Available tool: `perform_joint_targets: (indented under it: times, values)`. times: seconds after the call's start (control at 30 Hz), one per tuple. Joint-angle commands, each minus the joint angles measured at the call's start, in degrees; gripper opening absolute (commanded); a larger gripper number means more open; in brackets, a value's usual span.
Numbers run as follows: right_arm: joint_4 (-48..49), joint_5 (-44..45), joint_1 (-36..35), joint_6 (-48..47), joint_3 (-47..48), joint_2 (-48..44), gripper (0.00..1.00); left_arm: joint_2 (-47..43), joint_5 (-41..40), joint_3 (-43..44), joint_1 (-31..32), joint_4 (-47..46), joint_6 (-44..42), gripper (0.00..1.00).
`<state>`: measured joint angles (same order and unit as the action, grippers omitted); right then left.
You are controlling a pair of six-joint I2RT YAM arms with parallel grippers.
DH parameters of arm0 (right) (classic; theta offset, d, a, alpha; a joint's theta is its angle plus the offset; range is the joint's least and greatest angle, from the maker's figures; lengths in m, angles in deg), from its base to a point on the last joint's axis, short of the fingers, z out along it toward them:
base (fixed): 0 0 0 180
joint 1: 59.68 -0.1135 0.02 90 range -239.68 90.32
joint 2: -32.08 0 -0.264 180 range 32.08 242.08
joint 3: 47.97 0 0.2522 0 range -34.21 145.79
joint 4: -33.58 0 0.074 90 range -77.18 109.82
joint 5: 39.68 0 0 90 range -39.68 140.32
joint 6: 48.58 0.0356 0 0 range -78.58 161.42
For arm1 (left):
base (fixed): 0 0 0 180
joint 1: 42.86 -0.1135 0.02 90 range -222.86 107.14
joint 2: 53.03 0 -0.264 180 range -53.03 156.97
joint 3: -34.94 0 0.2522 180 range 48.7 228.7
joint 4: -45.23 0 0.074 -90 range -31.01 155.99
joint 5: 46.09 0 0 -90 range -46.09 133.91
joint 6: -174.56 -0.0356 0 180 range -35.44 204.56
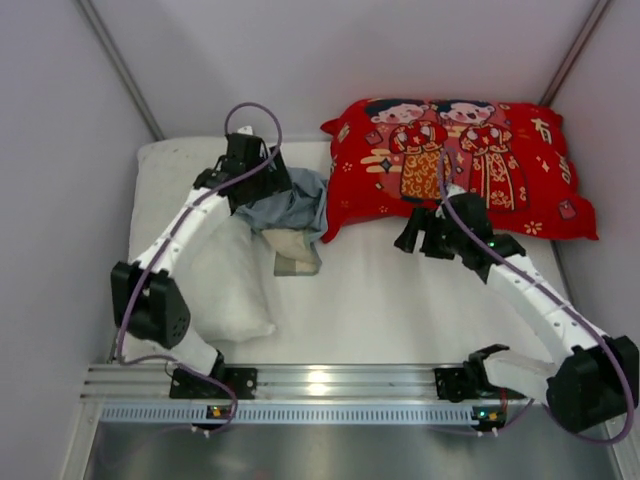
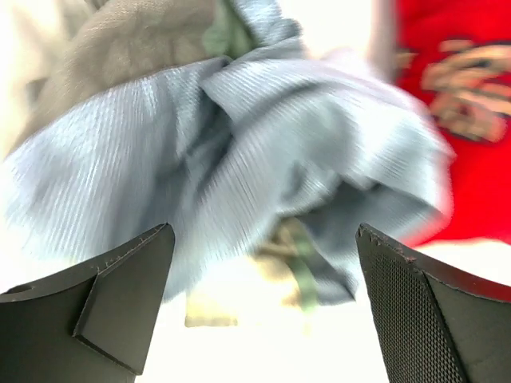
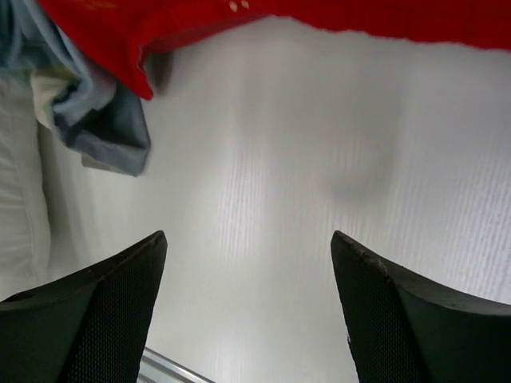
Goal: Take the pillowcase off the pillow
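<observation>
The pillowcase (image 1: 292,215) lies crumpled in a blue-grey heap with cream and green bits, between the white pillow (image 1: 225,280) and the red cartoon pillow. It fills the left wrist view (image 2: 263,144), blurred, and shows at the top left of the right wrist view (image 3: 100,120). The white pillow lies bare at the left, under my left arm; its edge shows in the right wrist view (image 3: 20,191). My left gripper (image 1: 262,185) (image 2: 263,279) is open, just over the heap, nothing between its fingers. My right gripper (image 1: 412,235) (image 3: 247,263) is open and empty over the white sheet.
The red pillow (image 1: 460,165) printed with two cartoon figures lies at the back right, its edge also in the wrist views (image 2: 463,120) (image 3: 239,20). White walls enclose the sheet on three sides. An aluminium rail (image 1: 320,385) runs along the near edge.
</observation>
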<state>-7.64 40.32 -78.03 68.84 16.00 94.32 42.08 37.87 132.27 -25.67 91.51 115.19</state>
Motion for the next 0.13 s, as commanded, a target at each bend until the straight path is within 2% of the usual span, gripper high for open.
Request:
perform_joint_targets:
  times: [0.0, 0.07, 0.1]
  values:
    - [5.83, -2.04, -4.75, 0.44, -4.85, 3.84, 0.80, -11.24, -3.78, -2.70, 4.93, -0.79, 1.36, 0.99]
    - [10.58, -1.96, -7.21, 1.32, -7.84, 4.12, 0.80, -16.15, -5.81, -4.46, 7.93, 0.00, 2.15, 0.99]
    - [11.46, -1.52, -9.05, 2.02, -8.46, 4.29, 0.81, -17.66, -7.74, -5.08, 11.60, 0.09, 2.32, 0.99]
